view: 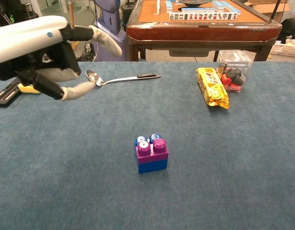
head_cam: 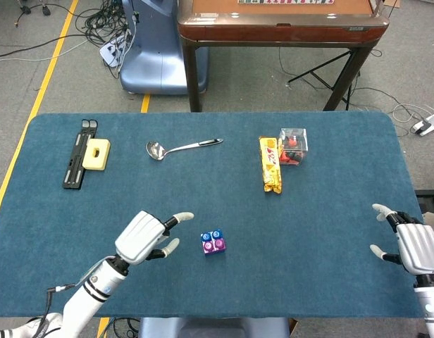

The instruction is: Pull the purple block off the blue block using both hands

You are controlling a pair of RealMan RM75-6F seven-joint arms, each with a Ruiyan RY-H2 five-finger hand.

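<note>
Approach stage, no contact made. At the tabletop's (head_cam: 344, 296) far left, about 10 o'clock from the blocks, a black holder (head_cam: 77, 155) lay beside a yellow sponge (head_cam: 96, 153). The left robot hand (head_cam: 145, 234) hovered just beside the blocks at their 9 o'clock, fingers apart and holding nothing, thumb and one finger pointing toward them; the chest view showed the same hand raised above the cloth. A spoon (head_cam: 180, 147) lay at 11 o'clock. Near the front centre the purple block (view: 152, 152) sat pressed onto the blue block (view: 153, 165), the pair upright and untouched; blue studs showed behind the purple ones. At 1 o'clock a yellow snack packet (head_cam: 270, 164) lay touching a clear box (head_cam: 293, 146) of red and dark pieces. The right robot hand (head_cam: 408, 243) waited at the tabletop's right edge, at 3 o'clock and well apart from the blocks, fingers spread and empty.

The step in hand appeared to be reaching in. Next, one hand would need to pin the blue base while the other, still to be brought across, pinched the purple top and pulled upward.
</note>
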